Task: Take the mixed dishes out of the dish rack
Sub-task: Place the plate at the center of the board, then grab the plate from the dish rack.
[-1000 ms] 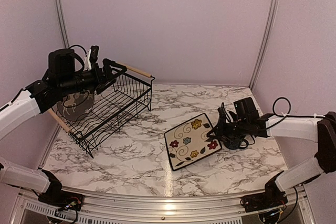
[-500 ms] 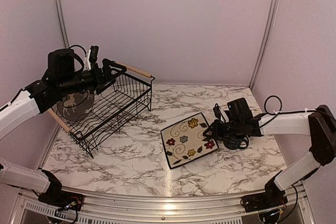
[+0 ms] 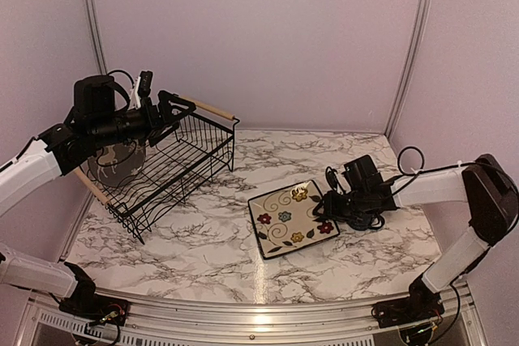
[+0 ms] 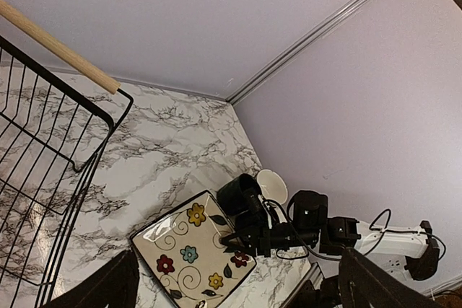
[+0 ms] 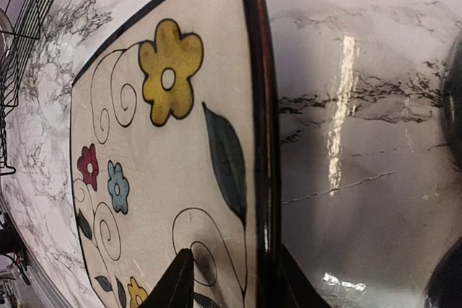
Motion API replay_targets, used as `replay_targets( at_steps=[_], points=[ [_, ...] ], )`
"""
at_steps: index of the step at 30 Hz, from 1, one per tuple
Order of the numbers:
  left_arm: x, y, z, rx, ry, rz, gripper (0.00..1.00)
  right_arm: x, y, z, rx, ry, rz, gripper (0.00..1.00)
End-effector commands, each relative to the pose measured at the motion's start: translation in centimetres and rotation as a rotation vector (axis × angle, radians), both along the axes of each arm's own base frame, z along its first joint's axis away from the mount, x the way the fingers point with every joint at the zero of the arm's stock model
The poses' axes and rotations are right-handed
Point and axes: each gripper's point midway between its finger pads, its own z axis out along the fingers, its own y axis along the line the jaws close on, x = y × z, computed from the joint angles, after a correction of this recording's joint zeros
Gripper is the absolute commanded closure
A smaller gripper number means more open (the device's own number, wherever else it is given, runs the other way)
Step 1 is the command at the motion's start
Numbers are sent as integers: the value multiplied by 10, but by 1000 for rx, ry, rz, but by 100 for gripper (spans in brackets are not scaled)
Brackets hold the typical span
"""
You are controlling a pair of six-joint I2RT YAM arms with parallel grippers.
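The square cream flowered plate (image 3: 290, 218) lies nearly flat on the marble, right of centre. My right gripper (image 3: 324, 206) is opening at its right rim. In the right wrist view the plate (image 5: 166, 156) fills most of the left half of the frame, and that gripper (image 5: 231, 283) has one finger on the face and one outside the dark rim. The black wire dish rack (image 3: 174, 164) sits tilted at the far left, and the deer plate (image 3: 113, 160) stands inside it. My left gripper (image 3: 180, 107) hovers open over the rack's top rim by the wooden handle (image 4: 61, 48), with nothing between its fingers (image 4: 119, 283).
A dark mug (image 3: 362, 218) stands just behind my right gripper. The left wrist view shows that mug (image 4: 237, 194) with a small white bowl (image 4: 273, 184) beside it. Walls close in on the left, back and right.
My right gripper moved down with the flowered plate, and the plate dropped from tilted to nearly flat. The left arm and the rack stayed put.
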Motion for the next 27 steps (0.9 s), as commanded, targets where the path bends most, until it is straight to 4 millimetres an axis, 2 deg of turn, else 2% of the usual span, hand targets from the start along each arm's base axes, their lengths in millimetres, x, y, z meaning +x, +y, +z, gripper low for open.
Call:
replay_targets(
  at_steps=[1, 9, 17, 22, 27],
  points=[
    [-1, 1, 2, 14, -4, -8, 1, 19, 15, 21, -29, -86, 22, 62],
    [-1, 1, 4, 15, -6, -2, 1, 20, 12, 26, -113, -104, 21, 41],
    [1, 5, 1, 34, -3, 19, 1, 25, 8, 48, -147, -156, 23, 24],
    [5, 5, 2, 56, -6, 26, 1, 24, 11, 69, -120, -195, 35, 21],
    [6, 10, 3, 94, -16, 50, 1, 21, 15, 99, -69, -250, 58, 20]
  ],
)
